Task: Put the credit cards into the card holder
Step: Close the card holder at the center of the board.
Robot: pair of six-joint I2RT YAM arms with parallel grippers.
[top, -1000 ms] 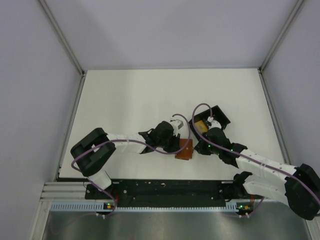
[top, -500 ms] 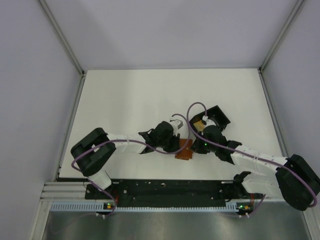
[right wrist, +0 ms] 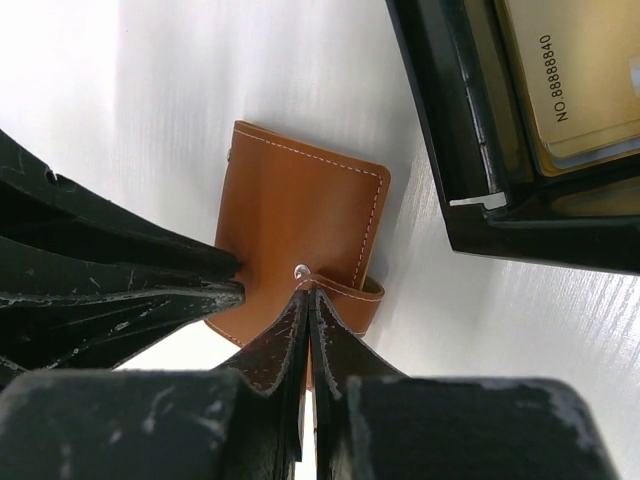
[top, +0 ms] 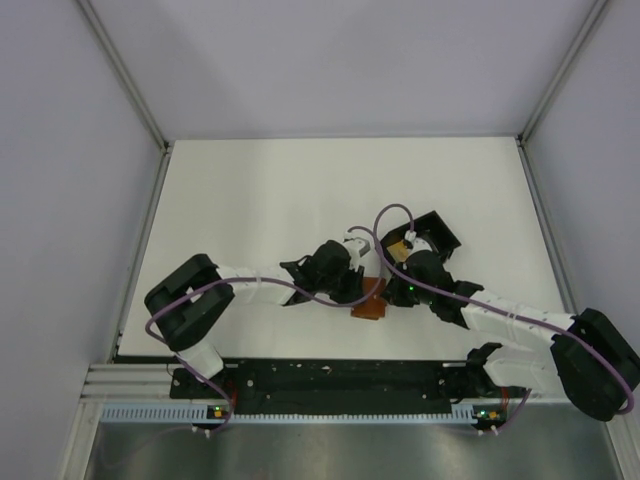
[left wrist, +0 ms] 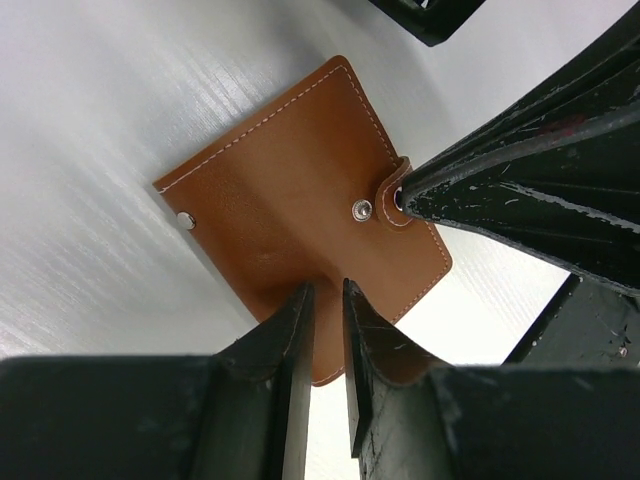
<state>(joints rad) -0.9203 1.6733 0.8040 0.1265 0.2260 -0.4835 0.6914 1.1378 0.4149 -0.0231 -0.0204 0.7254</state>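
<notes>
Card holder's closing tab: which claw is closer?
Right. The right claw, shut, has its tips right at the closing tab. The left claw sits at a different edge of the card holder, off the tab.

- Top external: high behind arm bases [top: 340, 385], looking down, whole tabletop [top: 250, 200], distant.
- Left wrist, right wrist: close, looking steeply down.
- Shared: card holder [top: 369, 302], mid-frame everywhere.

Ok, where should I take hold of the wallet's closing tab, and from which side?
Pinch the tab at its rounded free end, coming over the cover of the wallet toward the edge the tab wraps. The wallet lies flat, but that end arches off the leather, so a pinch can likely get around it.
</notes>
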